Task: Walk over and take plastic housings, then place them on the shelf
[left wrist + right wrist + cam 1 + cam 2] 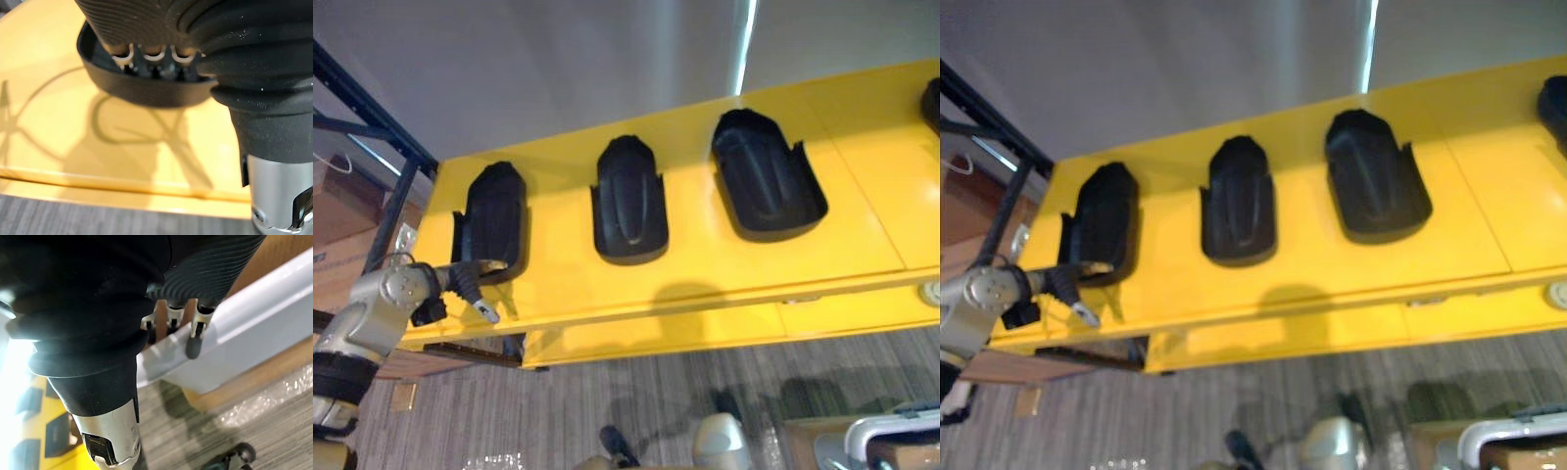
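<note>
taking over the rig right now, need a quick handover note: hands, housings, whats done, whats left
Left hand: at the near end of the leftmost housing, reaching into its open rim; its fingers are spread, holding nothing.
Right hand: low at the robot's side, relaxed, holding nothing, beside a white rail.
Housings: on the yellow surface lie the leftmost one, the middle housing and the right housing; a fourth housing sits at the far right edge.
Done: the robot is at the yellow surface, left hand on a housing.
Left: unclear whether that housing is about to be taken or was just set down; check first.
</note>
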Controlling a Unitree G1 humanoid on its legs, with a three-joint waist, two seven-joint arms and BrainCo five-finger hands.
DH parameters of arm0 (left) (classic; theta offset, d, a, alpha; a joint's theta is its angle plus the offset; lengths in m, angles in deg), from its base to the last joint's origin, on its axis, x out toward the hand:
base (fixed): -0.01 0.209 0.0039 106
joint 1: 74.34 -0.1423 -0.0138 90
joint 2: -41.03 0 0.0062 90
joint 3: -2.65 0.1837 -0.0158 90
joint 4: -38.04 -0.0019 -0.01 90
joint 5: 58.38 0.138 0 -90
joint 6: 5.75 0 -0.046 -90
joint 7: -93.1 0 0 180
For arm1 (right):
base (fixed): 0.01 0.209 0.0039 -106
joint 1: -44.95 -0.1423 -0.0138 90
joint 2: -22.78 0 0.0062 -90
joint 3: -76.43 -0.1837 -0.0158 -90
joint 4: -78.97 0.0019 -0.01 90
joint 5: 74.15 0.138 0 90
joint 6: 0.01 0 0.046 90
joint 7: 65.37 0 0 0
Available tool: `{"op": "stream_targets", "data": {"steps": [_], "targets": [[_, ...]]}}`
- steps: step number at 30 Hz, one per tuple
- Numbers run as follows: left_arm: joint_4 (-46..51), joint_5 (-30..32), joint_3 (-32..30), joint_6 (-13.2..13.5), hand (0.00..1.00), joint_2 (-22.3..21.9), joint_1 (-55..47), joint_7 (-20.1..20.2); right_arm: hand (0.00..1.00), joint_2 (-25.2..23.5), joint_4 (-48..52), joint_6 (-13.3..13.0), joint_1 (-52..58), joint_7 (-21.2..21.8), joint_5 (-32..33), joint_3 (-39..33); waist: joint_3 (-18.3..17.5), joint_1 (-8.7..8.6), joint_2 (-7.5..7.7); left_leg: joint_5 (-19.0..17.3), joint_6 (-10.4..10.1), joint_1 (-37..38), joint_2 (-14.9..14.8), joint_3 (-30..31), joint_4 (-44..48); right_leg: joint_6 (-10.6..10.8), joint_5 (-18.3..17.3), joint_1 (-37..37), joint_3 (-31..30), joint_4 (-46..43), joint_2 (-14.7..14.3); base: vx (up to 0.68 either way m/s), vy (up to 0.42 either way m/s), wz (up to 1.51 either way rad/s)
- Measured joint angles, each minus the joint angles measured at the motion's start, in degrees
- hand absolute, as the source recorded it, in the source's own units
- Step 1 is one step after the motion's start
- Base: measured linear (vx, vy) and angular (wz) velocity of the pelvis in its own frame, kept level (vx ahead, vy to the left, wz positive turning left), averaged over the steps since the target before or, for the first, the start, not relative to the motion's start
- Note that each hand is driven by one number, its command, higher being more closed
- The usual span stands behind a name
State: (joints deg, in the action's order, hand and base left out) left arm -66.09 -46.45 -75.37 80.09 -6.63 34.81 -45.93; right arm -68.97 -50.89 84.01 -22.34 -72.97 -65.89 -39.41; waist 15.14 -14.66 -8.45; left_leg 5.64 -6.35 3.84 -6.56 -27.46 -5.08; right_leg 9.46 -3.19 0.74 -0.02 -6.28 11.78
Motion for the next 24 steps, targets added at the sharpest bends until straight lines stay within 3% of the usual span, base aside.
{"op": "stream_targets", "data": {"steps": [9,11,13,15,16,17,18,19,21,22,24], "targets": [[-0.9,0.3,0.0,0.1,0.00,0.1,0.0,-0.1,0.00,0.0,-0.6,0.0,-0.5,0.0,0.0,0.0,0.0,0.09,0.06,0.0,0.0,0.0,0.0,0.0,0.0,0.0,0.0,0.0,0.0,0.0,0.0,0.00,0.000,0.00],[-1.5,0.3,0.0,0.3,0.00,0.1,-0.2,-2.2,0.00,0.0,-0.6,0.0,-0.5,0.0,0.0,0.0,0.0,0.09,0.09,0.0,0.0,0.0,0.0,0.0,0.0,0.0,0.0,0.0,0.0,0.0,0.0,0.00,0.000,0.00],[-2.9,0.3,0.0,0.5,0.00,0.1,-0.4,-6.8,0.00,-0.1,-0.7,0.0,-0.6,0.1,0.0,0.1,0.0,0.08,0.30,0.0,0.0,0.0,-0.1,0.0,0.0,0.0,0.0,0.0,0.0,0.0,-0.1,0.00,0.000,0.00],[-4.2,0.3,0.0,0.9,0.00,0.0,-0.5,-16.3,0.00,-0.4,-1.3,-0.1,-0.6,0.1,0.0,0.1,-0.1,0.13,0.87,0.1,-0.1,0.0,-0.2,0.0,0.0,0.0,0.0,0.1,0.0,0.0,-0.2,0.00,0.000,0.00],[-5.8,0.2,-0.2,1.9,0.00,-0.3,0.1,-24.0,0.00,-0.9,-1.8,-0.2,-0.6,0.1,0.0,0.1,-0.5,0.30,1.62,0.1,-0.1,0.0,-0.3,0.0,0.0,0.0,0.0,0.1,0.0,0.0,-0.3,0.00,0.000,0.00],[-6.4,0.2,-0.5,2.8,0.00,-0.5,0.3,-27.5,0.00,-1.3,-2.0,-0.4,-0.6,0.0,-0.1,0.1,-0.6,0.46,1.90,0.1,-0.2,0.0,-0.3,0.0,0.1,-0.1,0.0,0.0,0.1,0.0,-0.4,0.00,0.000,0.00],[-8.2,0.2,-0.9,4.6,0.00,-1.6,1.9,-34.8,0.00,-2.0,-2.3,-0.6,-0.6,-0.2,-0.2,0.2,-0.9,0.80,2.58,0.2,-0.2,0.1,-0.4,0.0,0.2,-0.1,0.0,0.0,0.1,0.0,-0.5,0.00,0.000,0.00],[-8.7,0.3,-1.9,5.4,0.00,-2.7,2.5,-38.5,0.00,-2.4,-2.3,-0.7,-0.6,-0.7,-0.7,0.2,-0.9,0.99,2.90,0.2,-0.2,0.1,-0.4,0.0,0.2,-0.1,0.0,0.0,0.1,0.0,-0.5,0.00,0.000,0.00],[-8.5,0.3,-5.3,8.5,0.00,-7.5,3.6,-52.5,0.00,-3.8,-2.3,-2.2,-0.6,-5.0,-3.4,1.5,-1.4,1.32,4.08,0.2,-0.2,0.1,-0.4,0.1,0.2,-0.2,0.0,0.0,0.2,0.0,-0.5,0.00,0.000,0.00],[-8.3,0.5,-5.4,9.1,0.00,-8.2,3.8,-54.9,0.00,-4.1,-2.3,-2.7,-0.6,-5.9,-3.7,2.0,-1.5,1.34,4.30,0.2,-0.2,0.1,-0.4,0.2,0.2,-0.3,-0.1,-0.1,0.2,0.0,-0.5,0.00,0.000,0.00],[-6.2,0.7,-5.8,10.7,0.00,-11.4,3.8,-63.4,0.00,-5.6,-2.0,-5.5,-0.6,-11.2,-6.4,2.4,-1.8,1.29,4.88,0.2,-0.2,0.0,-0.4,0.2,0.0,-0.4,-0.1,-0.1,0.2,0.0,-0.5,0.00,0.000,0.00]]}}
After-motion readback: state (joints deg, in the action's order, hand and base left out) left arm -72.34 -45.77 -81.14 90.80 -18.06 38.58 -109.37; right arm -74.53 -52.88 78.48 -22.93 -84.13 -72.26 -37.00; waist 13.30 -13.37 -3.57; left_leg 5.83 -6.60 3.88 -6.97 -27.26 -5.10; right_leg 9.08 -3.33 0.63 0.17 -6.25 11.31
